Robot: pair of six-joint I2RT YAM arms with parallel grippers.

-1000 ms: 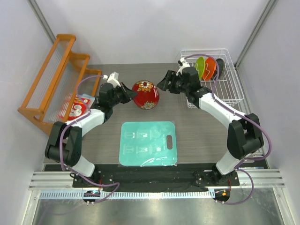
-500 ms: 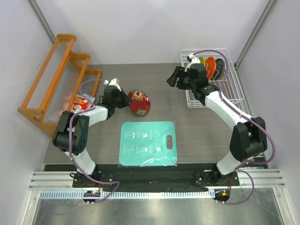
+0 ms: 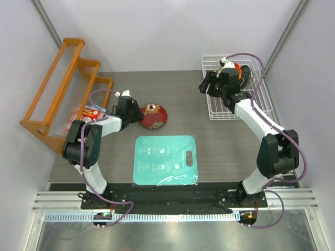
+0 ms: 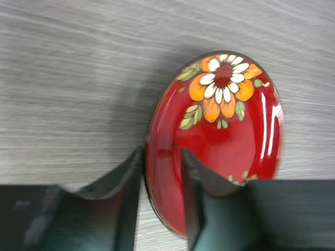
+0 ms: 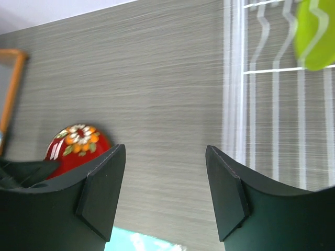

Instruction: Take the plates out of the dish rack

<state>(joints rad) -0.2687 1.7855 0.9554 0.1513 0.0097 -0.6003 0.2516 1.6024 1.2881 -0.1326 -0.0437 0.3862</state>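
Your left end effector (image 4: pixel 161 157) releases red plate (image 4: pixel 225 136) at near rim. Right end effector (image 5: pixel 165 150) spread; dish rack (image 5: pixel 234 78) edge to its right.

Just beyond the teal mat (image 3: pixel 166 159), the red flowered plate (image 3: pixel 154 116) sits on the bench (image 3: pixel 209 141), the left hand (image 3: pixel 137 114) at its rim. Up to the mat's right, the right hand (image 3: pixel 205 84) hovers beside the white dish rack (image 3: pixel 222 111).

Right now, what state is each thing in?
Red floral plate: lying flat, rim released by left tool.
Left tool: opening at the plate.
Right tool: open, empty, beside dish rack.
Dish rack: holds green plate and orange plate.
Teal mat: lying flat, nothing on it.
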